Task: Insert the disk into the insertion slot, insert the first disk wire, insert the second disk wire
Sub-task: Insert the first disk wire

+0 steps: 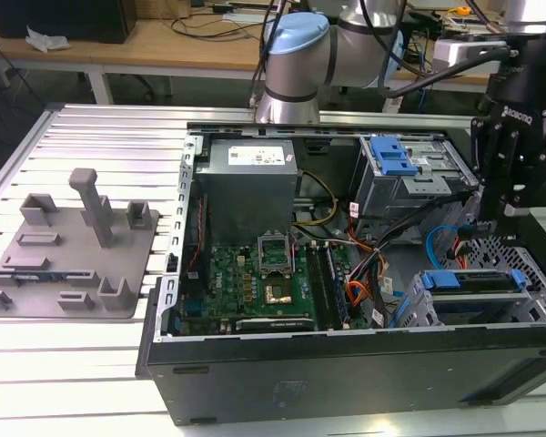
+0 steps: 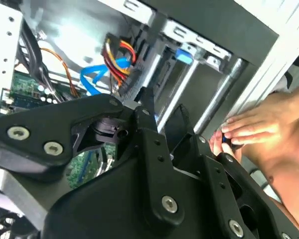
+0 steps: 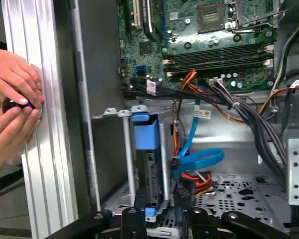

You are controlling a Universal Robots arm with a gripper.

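The disk (image 1: 464,280) lies in the insertion slot (image 1: 413,300), the grey cage at the case's near corner on the exterior view's right; its blue carrier (image 3: 145,132) shows between the cage rails. My gripper (image 1: 493,223) hangs just behind that cage. A blue flat wire (image 3: 197,159) loops beside the disk. Right at my gripper (image 3: 182,211) stands a black connector (image 3: 182,194) on a red, yellow and orange wire bundle (image 2: 120,55). In the second wrist view my gripper (image 2: 162,102) points at the same connector, with the blue wire (image 2: 92,79) beside it.
The open case holds a motherboard (image 1: 264,273), a power supply (image 1: 250,177) and a grey box with a blue latch (image 1: 391,159). A person's hands (image 3: 12,84) rest on the aluminium table outside the case wall. A grey fixture (image 1: 73,246) sits at the exterior view's left.
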